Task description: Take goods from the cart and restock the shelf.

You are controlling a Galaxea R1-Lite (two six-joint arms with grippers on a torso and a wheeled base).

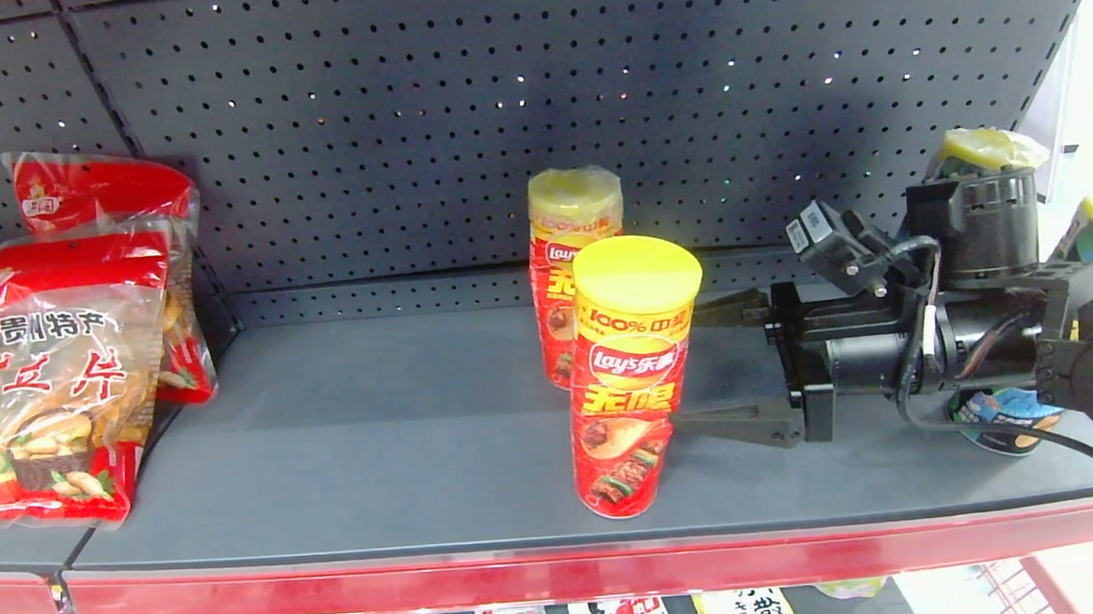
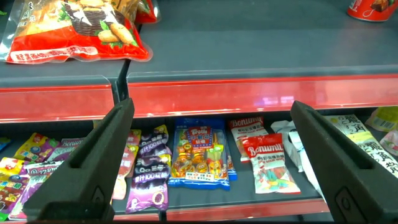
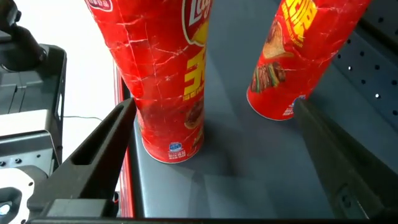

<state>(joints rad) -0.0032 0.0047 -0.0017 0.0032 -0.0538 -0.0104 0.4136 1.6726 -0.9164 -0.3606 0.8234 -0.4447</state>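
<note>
Two red chip cans with yellow lids stand upright on the grey shelf (image 1: pixel 376 447). The front can (image 1: pixel 637 377) is near the shelf's front edge, and the rear can (image 1: pixel 575 277) is behind it near the pegboard. My right gripper (image 1: pixel 690 367) is open at the front can's right side, lying level over the shelf. In the right wrist view the front can (image 3: pixel 168 81) and the rear can (image 3: pixel 298 56) stand just beyond the open right gripper (image 3: pixel 212 106), neither of them held. My left gripper (image 2: pixel 212 106) is open and empty, facing the shelf's red front edge (image 2: pixel 249 93).
Red peanut bags (image 1: pixel 64 388) lean at the shelf's left end, also seen as a bag (image 2: pixel 74 31) in the left wrist view. A round can (image 1: pixel 1001 419) stands partly hidden by my right arm. Candy packs (image 2: pixel 199 155) fill the lower shelf. Pegboard (image 1: pixel 536 111) backs the shelf.
</note>
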